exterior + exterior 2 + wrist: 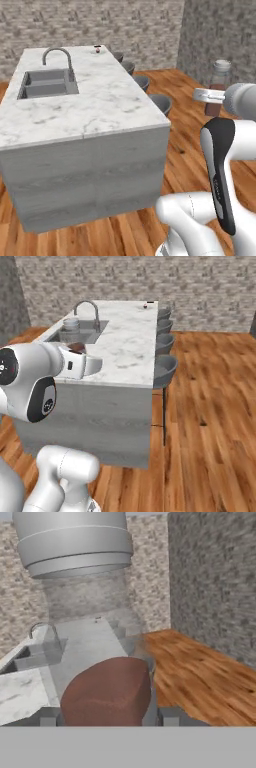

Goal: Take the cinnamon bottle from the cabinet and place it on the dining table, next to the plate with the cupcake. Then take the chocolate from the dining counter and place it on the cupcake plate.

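Gripper [105, 719] clenched on cinnamon bottle [92, 627], held upright in air. Marble counter [100, 100] with sink [47, 82] stands beside it.

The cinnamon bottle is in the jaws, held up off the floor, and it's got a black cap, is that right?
Not quite. The cinnamon bottle is in the jaws and held up off the floor, but its cap is light grey, not black. The hand view shows this closest, and the left base view shows it too.
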Tool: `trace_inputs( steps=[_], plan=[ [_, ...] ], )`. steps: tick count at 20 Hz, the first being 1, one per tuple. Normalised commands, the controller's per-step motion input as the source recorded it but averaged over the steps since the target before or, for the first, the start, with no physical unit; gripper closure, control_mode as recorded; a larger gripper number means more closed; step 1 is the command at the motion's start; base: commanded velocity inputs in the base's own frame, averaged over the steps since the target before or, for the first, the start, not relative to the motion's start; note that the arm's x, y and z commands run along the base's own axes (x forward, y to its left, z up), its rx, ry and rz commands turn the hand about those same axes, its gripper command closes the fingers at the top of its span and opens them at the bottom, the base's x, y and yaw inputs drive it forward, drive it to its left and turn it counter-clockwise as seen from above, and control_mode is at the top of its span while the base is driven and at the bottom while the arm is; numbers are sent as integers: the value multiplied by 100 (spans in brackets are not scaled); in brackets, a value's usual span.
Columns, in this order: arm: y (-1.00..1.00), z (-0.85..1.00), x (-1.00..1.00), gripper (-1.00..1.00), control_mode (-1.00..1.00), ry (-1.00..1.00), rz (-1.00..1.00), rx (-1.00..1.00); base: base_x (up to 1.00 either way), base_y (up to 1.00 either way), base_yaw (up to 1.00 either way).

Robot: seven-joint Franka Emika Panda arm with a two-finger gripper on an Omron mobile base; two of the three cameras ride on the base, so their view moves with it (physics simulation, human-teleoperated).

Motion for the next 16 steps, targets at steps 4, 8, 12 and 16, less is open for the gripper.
trace_inputs(
  steps=[4,8,12,16],
  plan=[
    [0,0,0,100,100,0,0,0,69,-99,0],
    [0,0,0,100,100,0,0,0,84,-98,5],
    [0,0,0,100,100,0,0,0,87,-73,14],
    [0,0,0,100,100,0,0,0,82,-54,19]
  ],
)
